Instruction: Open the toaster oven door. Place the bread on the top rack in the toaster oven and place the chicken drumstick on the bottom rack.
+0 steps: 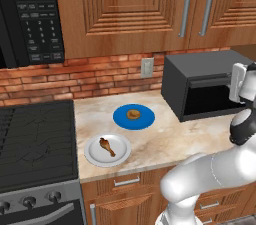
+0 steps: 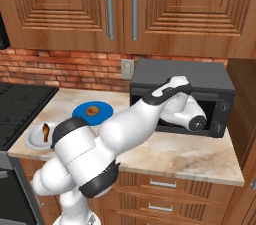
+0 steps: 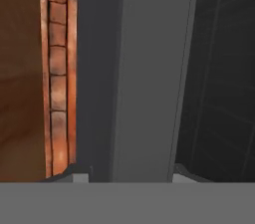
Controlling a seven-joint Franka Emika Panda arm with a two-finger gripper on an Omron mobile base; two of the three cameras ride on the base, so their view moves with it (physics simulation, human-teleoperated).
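The dark grey toaster oven stands at the counter's right end. Its toaster oven door stands upright against the front. My gripper is at the door's upper edge, and in the hand view a grey strip of the door lies between the two fingertips, which are open wide, with a gap between the left one and the strip. The round bread lies on a blue plate. The chicken drumstick rests on a white plate near the counter's front edge.
A black microwave hangs above the stove at the left. Wooden cabinets run overhead. A wall outlet sits on the brick backsplash. A wooden side panel closes the counter on the right.
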